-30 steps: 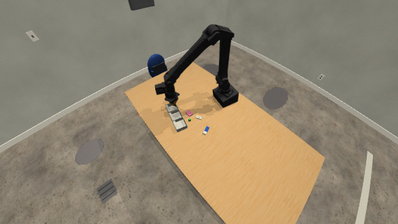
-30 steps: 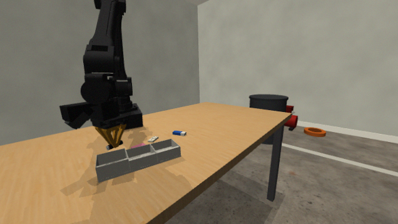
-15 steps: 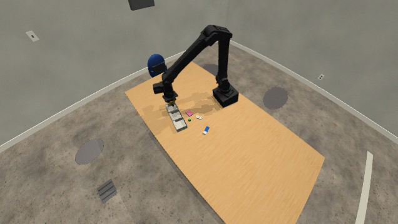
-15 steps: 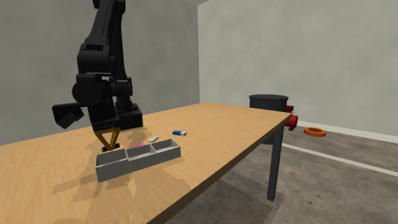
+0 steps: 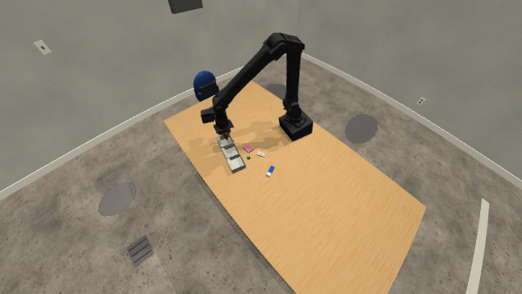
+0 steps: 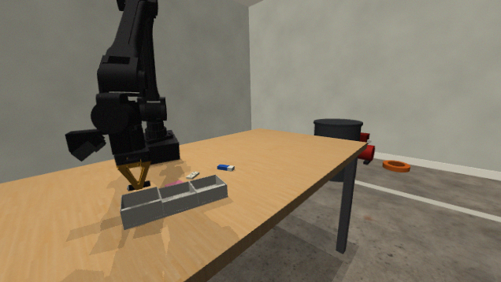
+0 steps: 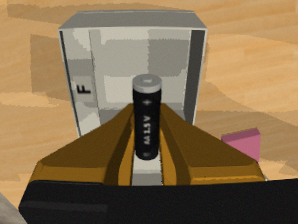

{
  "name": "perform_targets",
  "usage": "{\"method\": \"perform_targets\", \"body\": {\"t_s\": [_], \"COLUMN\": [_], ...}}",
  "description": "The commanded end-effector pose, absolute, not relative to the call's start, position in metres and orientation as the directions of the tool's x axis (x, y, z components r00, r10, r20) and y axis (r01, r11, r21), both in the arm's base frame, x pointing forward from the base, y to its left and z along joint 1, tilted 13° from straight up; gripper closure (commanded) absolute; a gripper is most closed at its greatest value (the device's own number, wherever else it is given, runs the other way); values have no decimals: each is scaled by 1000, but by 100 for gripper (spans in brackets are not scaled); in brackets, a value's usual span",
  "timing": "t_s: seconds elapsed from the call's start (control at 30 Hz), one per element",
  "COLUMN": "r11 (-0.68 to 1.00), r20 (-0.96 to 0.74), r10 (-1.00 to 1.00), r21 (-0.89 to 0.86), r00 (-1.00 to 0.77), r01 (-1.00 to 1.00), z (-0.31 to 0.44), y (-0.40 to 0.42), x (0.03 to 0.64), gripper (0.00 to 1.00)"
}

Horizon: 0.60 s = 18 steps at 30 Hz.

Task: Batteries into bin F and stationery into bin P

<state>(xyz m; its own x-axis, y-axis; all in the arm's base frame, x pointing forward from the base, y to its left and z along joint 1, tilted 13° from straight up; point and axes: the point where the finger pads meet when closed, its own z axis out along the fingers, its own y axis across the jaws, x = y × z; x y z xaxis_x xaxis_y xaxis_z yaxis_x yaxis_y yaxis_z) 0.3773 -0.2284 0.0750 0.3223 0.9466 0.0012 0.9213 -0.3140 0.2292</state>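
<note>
One black battery [image 7: 147,119] is gripped between the closed fingers of the gripper [image 7: 147,156], held above the bin compartment marked F [image 7: 83,88], a letter seen only in the wrist view. In the top view a three-compartment bin [image 5: 240,167] and four loose things are counted on the table [image 5: 328,213]: one pink pad [image 5: 248,149], one green ball [image 5: 249,157], one white piece [image 5: 261,154] and one blue-and-white eraser [image 5: 270,171].

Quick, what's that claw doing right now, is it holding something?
Gripper: closed on a black battery, held above the bin marked F.

battery [image 7: 147,119] rear end visible between fingers; pink block [image 7: 242,144] partly hidden by gripper [image 7: 147,163].
</note>
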Motion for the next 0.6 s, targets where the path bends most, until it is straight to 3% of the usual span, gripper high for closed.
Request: {"method": "perform_targets", "body": {"t_s": [0.0,0.57], "r11": [-332,-332], "r20": [-8,-1], "r10": [938,940], "r21": [267,236], "r00": [347,342], "r01": [905,913], "z": [92,60], "y": [-244,-234], "x": [394,384], "gripper": [92,92]}}
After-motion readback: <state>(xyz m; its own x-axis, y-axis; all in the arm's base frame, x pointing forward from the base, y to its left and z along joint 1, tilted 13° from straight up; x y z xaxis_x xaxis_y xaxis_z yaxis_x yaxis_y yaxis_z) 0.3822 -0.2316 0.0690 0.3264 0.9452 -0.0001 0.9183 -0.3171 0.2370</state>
